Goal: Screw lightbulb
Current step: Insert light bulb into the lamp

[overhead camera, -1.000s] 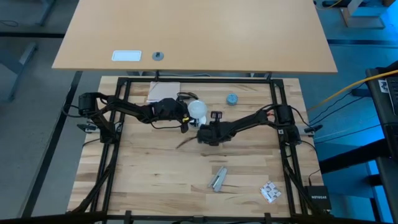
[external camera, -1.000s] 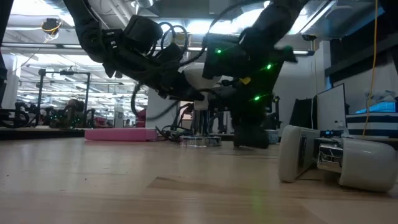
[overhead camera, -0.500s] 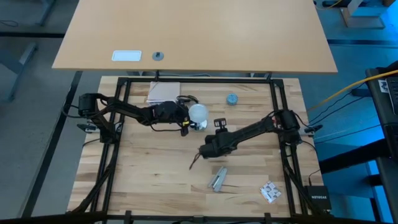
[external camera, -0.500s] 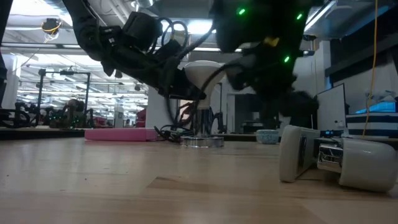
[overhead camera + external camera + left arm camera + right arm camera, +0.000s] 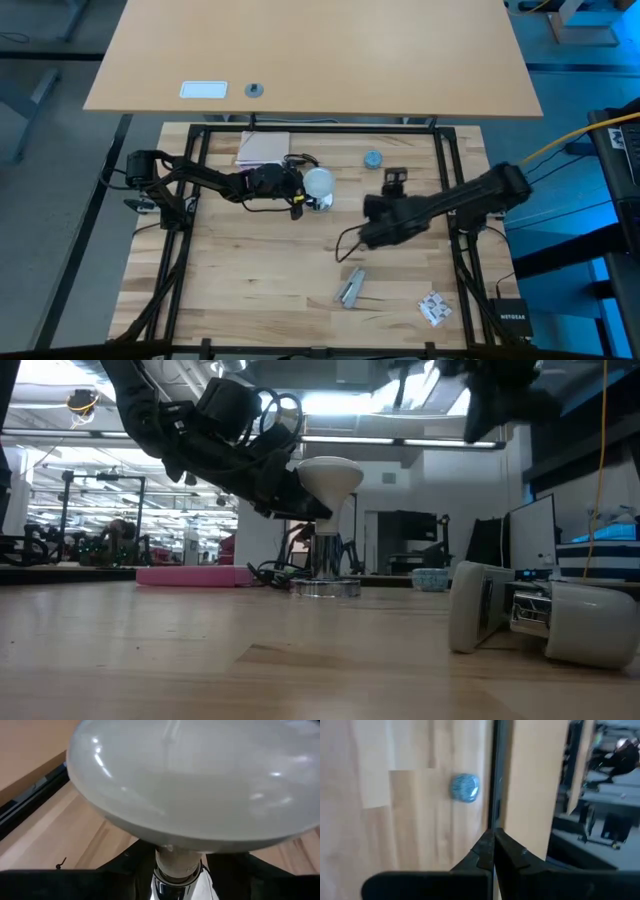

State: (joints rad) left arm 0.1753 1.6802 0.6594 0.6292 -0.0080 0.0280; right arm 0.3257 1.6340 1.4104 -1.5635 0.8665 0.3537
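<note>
The frosted-white lightbulb (image 5: 318, 181) stands upright with its neck in the silvery socket (image 5: 325, 560), whose round base rests on the table at the far middle. My left gripper (image 5: 312, 512) reaches in from the table's left and holds the bulb below the globe (image 5: 200, 780). My right gripper (image 5: 388, 188) hangs shut and empty, high above the table to the right of the bulb; in its wrist view its fingers (image 5: 493, 840) meet. My left gripper pinches the lightbulb's narrow neck (image 5: 178, 864) between its two fingers, just above the socket's silvery top (image 5: 175, 890). The fingers (image 5: 132, 870) come from the table's left, slanting slightly down. The bulb stands upright in the socket, globe up.
A small blue-grey cap (image 5: 373, 159) lies to the right of the bulb near the far edge. A pale pad (image 5: 263, 148) and the black cord (image 5: 300, 160) lie behind the left gripper. A metal piece (image 5: 350, 288) and a white packet (image 5: 434, 308) lie near the front.
My right gripper has pulled away from the bulb, rising and swinging toward the table's right edge, its fingers shut throughout. The bulb and socket stay where they were in my left gripper.
</note>
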